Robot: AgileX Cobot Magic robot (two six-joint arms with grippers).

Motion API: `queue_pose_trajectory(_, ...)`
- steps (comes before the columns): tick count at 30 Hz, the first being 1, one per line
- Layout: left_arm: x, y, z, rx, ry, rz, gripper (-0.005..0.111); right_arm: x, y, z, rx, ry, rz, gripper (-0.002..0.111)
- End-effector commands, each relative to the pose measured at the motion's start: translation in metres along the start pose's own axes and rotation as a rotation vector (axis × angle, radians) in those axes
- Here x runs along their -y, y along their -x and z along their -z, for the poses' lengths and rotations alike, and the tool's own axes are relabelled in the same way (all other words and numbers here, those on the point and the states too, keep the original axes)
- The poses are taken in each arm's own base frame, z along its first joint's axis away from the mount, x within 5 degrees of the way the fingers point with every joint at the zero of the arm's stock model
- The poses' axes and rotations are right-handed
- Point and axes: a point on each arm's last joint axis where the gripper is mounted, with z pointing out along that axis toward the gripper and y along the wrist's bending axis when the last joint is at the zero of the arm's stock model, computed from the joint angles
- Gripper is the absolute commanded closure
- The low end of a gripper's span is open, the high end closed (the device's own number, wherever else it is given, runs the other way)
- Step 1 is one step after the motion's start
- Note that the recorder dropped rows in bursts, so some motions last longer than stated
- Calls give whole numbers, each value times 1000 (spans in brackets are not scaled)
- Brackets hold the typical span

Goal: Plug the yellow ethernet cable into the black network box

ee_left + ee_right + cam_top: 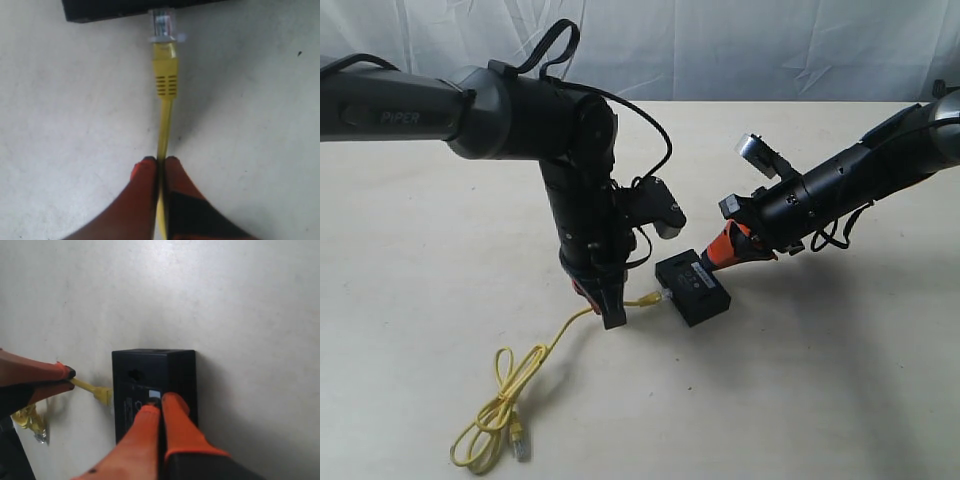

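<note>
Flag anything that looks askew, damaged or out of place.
Nothing looks damaged or spilled. The yellow cable's clear plug shows outside the black box, so it seems only partly seated; it sits straight, not crooked.

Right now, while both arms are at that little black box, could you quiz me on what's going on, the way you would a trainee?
1. True or false: the left gripper is shut on the yellow ethernet cable.
2. The right gripper has its tips: A) on top of the black network box; B) hanging in the air; C) around the cable.
3. How does the rest of the cable lie?
Key: 1 true. 2 A. 3 In a loose loop on the table, apart from the box.
</note>
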Motion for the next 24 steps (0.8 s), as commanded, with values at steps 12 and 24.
queue_pose_trajectory(12, -3, 5, 2, 45, 49, 39, 107, -1, 1, 1, 2, 8, 9, 109)
queue_pose_trajectory(24, -2, 3, 2, 18, 39, 34, 107, -2, 3, 5, 21, 2, -20, 109)
